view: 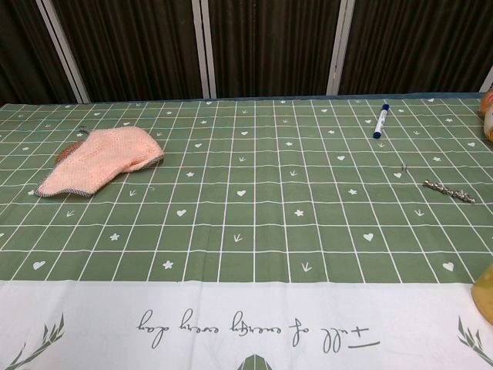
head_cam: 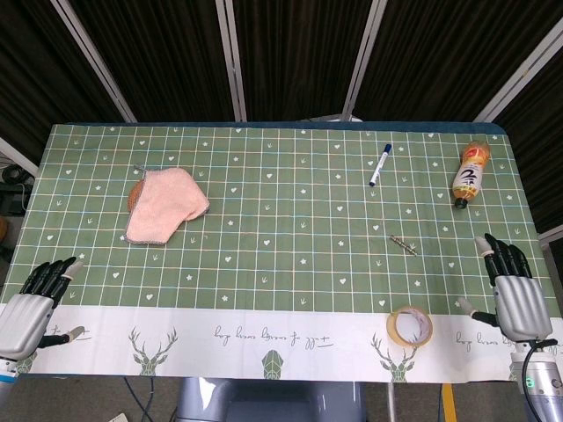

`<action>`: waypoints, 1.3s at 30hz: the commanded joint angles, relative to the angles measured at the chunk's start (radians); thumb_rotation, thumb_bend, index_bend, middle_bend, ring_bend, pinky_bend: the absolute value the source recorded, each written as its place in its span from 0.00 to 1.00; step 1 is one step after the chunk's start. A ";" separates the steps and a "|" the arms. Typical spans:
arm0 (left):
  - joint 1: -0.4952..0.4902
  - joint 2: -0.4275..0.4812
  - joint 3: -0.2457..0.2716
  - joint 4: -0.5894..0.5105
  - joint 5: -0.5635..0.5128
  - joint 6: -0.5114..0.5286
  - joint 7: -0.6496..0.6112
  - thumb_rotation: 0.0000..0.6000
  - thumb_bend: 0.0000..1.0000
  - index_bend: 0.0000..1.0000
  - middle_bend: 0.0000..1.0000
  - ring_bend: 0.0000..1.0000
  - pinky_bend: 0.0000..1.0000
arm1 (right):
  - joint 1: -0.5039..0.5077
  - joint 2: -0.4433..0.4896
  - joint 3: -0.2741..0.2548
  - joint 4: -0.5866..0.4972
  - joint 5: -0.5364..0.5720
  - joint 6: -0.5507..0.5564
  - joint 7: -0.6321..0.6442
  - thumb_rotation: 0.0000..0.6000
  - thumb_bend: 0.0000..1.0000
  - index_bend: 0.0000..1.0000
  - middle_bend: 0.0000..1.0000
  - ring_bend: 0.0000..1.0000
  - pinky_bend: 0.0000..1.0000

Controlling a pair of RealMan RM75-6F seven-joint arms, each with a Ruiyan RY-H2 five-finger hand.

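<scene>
Both hands hover over the table's (head_cam: pixel 290 264) near edge, fingers apart and holding nothing: the left hand (head_cam: pixel 33 303) at the near left corner, the right hand (head_cam: pixel 512 290) at the near right. A tape roll (head_cam: pixel 409 326) lies just beside the right hand. A capped bottle (head_cam: pixel 471 173) of orange liquid lies toward the far right corner, a marker (head_cam: pixel 380 164) near it; a pink cloth (head_cam: pixel 164 204) lies at the left.

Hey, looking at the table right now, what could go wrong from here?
The bottle lies on its side near the right edge; a nudge could roll it off. The tape roll sits at the front edge beside the right robot hand, easily knocked off. The cloth covers something brown, which could drag along.
</scene>
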 commanded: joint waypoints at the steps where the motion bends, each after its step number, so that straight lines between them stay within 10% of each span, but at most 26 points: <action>1: 0.001 0.001 0.000 -0.002 -0.001 -0.001 0.001 1.00 0.08 0.00 0.00 0.00 0.00 | 0.001 -0.001 0.001 -0.002 0.003 -0.005 -0.002 1.00 0.12 0.02 0.00 0.00 0.00; 18: -0.006 -0.004 -0.002 0.005 0.005 -0.009 -0.020 1.00 0.08 0.00 0.00 0.00 0.00 | 0.175 -0.211 0.147 0.078 0.313 -0.171 -0.193 1.00 0.14 0.37 0.06 0.00 0.00; 39: -0.018 0.005 -0.001 0.003 -0.008 -0.038 -0.055 1.00 0.08 0.00 0.00 0.00 0.00 | 0.324 -0.487 0.207 0.455 0.586 -0.308 -0.309 1.00 0.20 0.39 0.07 0.00 0.00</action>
